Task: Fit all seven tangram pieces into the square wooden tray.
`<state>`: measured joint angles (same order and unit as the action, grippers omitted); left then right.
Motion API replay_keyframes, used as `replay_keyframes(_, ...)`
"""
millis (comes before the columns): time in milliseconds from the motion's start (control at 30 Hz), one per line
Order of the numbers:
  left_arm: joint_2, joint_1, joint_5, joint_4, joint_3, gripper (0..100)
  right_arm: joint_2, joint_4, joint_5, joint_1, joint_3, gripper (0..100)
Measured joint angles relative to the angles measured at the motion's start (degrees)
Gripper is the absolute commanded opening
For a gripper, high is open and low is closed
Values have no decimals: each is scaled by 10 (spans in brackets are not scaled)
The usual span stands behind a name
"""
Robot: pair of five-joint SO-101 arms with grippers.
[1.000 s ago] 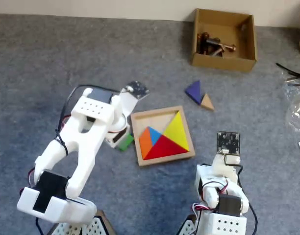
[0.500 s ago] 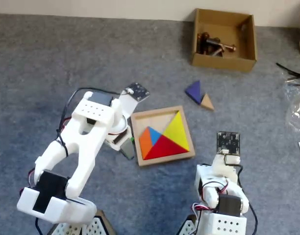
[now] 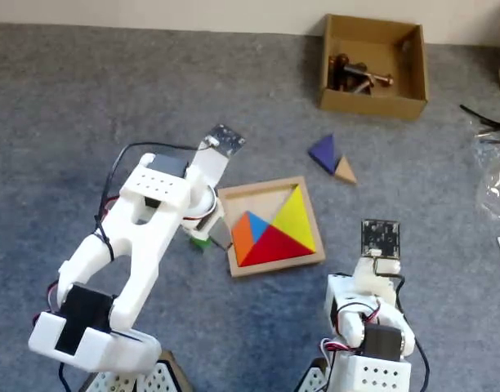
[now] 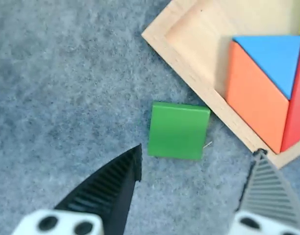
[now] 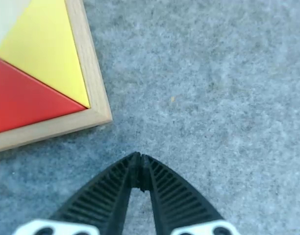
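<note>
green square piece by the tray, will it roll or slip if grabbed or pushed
The green square piece lies flat with straight edges, so it probably won't roll or tip. It looks like a rigid, smooth block, so it may slip in the left gripper. The grey carpet would likely drag on a push.

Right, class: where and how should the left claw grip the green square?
Come from above, with the open left claw closing on two opposite straight edges of the green square. It lies flat on the carpet, its sides parallel, with one corner close to the tray.
</note>
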<state>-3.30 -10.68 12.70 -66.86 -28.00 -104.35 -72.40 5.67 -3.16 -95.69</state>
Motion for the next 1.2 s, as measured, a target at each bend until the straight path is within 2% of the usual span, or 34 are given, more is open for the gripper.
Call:
replay_keyframes(233, 0, 1, 0, 22, -3, 317, 0, 0, 0, 0, 0, 5)
replay_keyframes(433, 33, 36, 7, 50, -6, 316, 0, 0, 0, 0, 0, 5)
replay_keyframes(667, 40, 36, 45, 54, -9, 316, 0, 0, 0, 0, 0, 5)
replay_keyframes(1200, 40, 35, 71, 77, -24, 315, 0, 0, 0, 0, 0, 5)
